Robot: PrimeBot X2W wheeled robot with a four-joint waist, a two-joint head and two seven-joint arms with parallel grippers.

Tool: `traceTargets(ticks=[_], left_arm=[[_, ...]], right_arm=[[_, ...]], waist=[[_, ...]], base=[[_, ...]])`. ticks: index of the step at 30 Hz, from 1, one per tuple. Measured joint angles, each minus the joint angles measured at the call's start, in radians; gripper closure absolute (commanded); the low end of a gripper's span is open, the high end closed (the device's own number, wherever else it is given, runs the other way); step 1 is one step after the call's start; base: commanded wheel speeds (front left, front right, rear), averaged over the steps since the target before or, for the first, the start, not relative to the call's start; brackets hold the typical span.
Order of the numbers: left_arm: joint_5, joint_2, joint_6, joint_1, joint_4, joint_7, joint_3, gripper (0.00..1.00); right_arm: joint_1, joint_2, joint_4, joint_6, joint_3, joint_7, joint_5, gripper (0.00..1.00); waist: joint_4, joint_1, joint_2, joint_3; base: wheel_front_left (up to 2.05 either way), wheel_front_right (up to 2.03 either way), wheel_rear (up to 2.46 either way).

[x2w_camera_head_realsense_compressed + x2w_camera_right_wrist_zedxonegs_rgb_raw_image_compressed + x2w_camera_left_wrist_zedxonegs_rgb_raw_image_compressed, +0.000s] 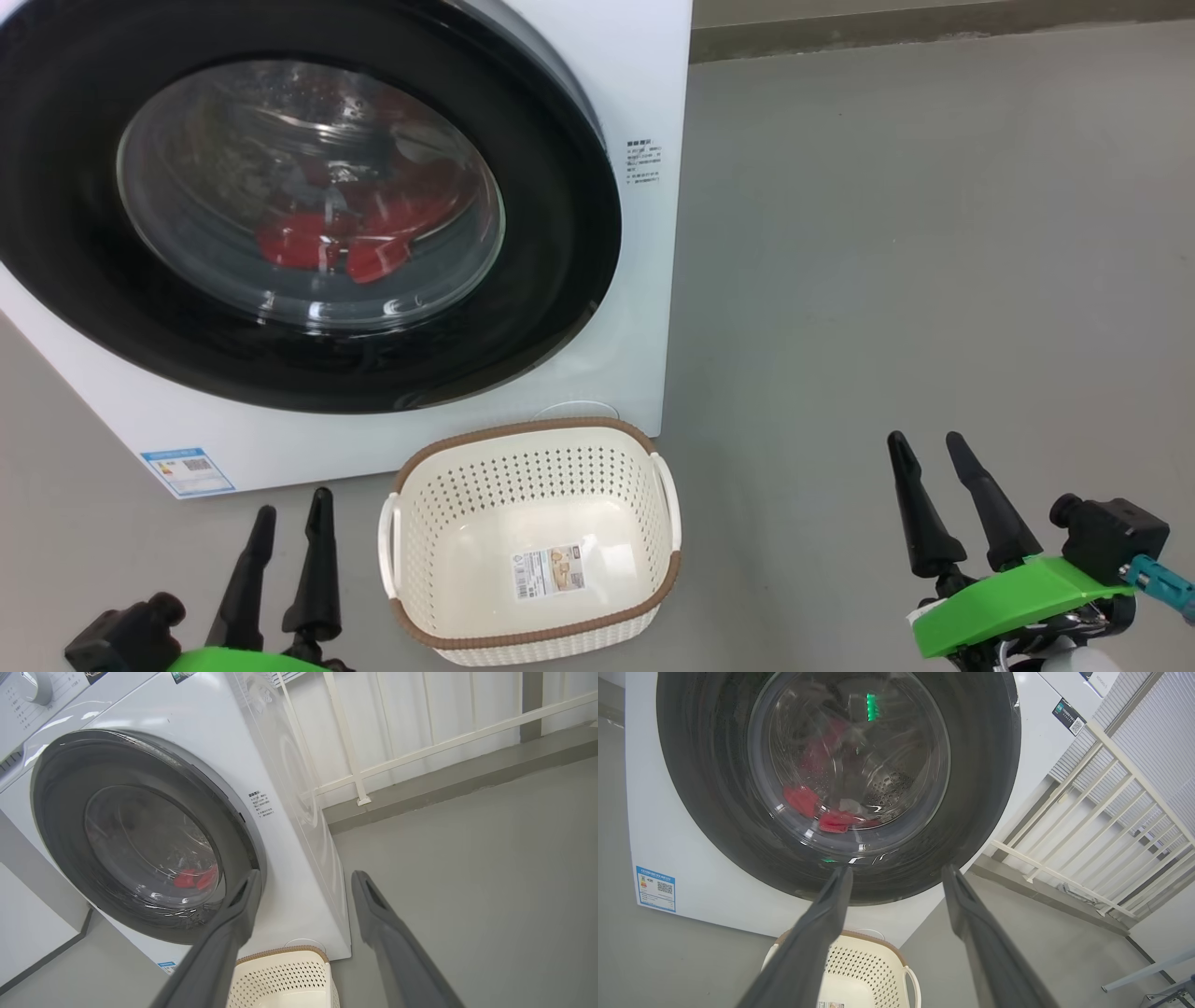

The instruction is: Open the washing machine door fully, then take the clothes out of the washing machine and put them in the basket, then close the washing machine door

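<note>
The white washing machine [644,84] [663,826] [196,723] stands at the upper left with its round black-rimmed door [560,243] [985,774] [60,793] shut. Red clothes [327,238] [817,812] [196,878] show through the glass, low in the drum. The cream basket [532,439] [878,961] [280,970] sits empty on the floor just in front of the machine. My left gripper [291,509] [896,877] is open at the lower left, beside the basket. My right gripper [929,450] [303,882] is open at the lower right, well clear of the basket.
Grey floor [934,233] stretches to the right of the machine. A low ledge with a white railing [420,746] [1101,826] runs behind and to the machine's right. A blue label [187,471] is on the machine's lower front.
</note>
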Motion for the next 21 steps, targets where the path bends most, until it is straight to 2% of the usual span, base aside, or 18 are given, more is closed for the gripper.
traceTargets(ticks=[21], left_arm=[[0.247,0.006,0.001,-0.007,-0.031,-0.062,0.000,0.00]], right_arm=[[-0.012,-0.003,-0.036,0.000,0.023,-0.060,-0.267,0.00]], waist=[[-0.009,0.0000,0.0000,0.010]], base=[[0.00,0.00,0.00]])
